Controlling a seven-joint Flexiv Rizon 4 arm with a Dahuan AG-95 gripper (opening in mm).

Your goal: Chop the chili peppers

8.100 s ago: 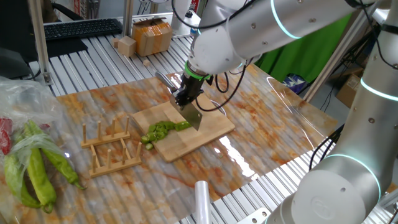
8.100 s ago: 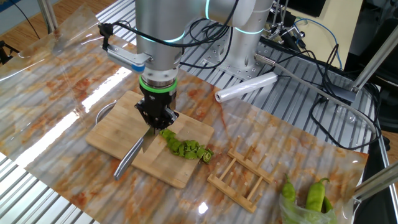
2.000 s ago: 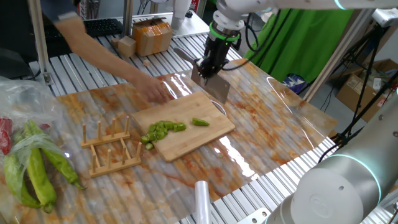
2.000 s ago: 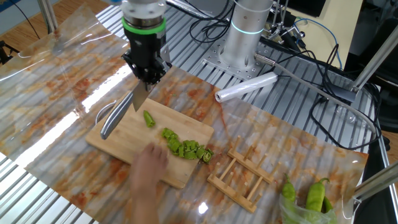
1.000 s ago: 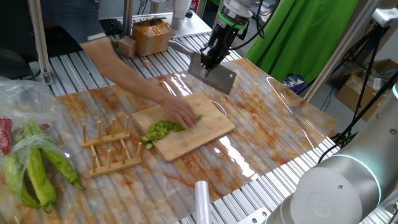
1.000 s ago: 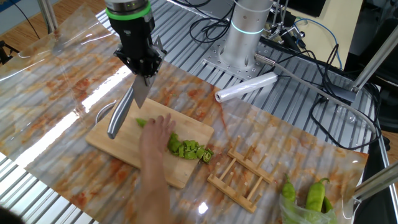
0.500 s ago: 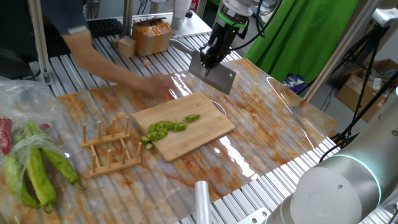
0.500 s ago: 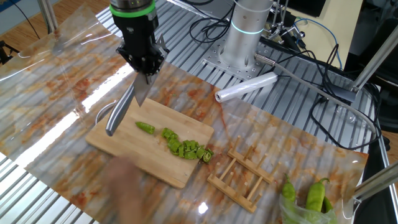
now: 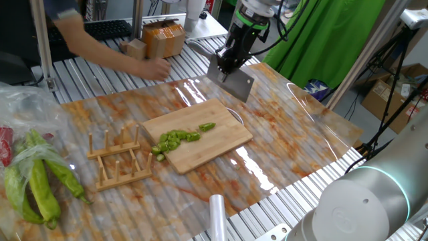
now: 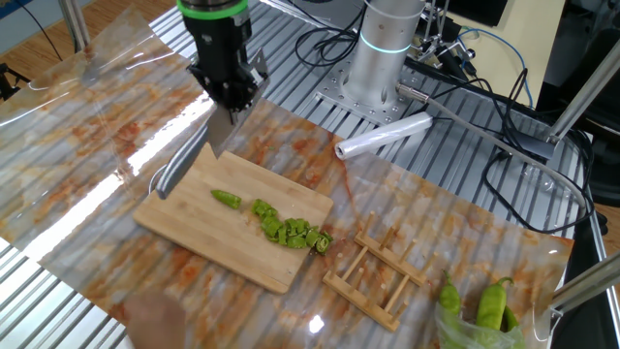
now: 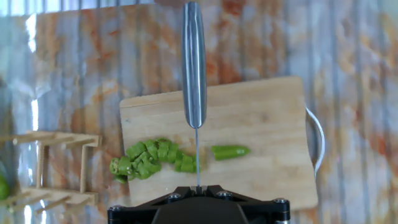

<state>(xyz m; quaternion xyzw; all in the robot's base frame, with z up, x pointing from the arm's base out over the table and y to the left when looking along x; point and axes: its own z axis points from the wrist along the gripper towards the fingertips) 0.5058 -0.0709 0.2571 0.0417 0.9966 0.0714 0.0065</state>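
Note:
The chili peppers are a heap of small green chunks [image 9: 172, 140] plus one longer uncut stub [image 9: 207, 126] lying apart on the bamboo cutting board [image 9: 221, 144]. From the other side the stub [image 10: 227, 199] lies left of the heap [image 10: 291, 231]. My gripper [image 9: 227, 59] hangs above the board's far edge, shut on a knife [image 9: 236, 84] whose blade points down. In the hand view the knife [image 11: 193, 62] runs straight out from the gripper [image 11: 198, 186], and the stub [image 11: 230, 151] lies just right of the blade line, the heap [image 11: 149, 157] left of it.
A wooden rack [image 9: 119, 161] stands left of the board. Thick long green peppers [image 9: 40, 181] lie in a plastic bag at far left. A plastic roll [image 9: 217, 214] lies near the front edge. A person's arm [image 9: 114, 53] reaches over the back left by a cardboard box [image 9: 164, 39].
The person's hand has left the board and drawn back to the back left, leaving the stub set apart from the heap. My gripper and knife have risen well above the board's far edge.

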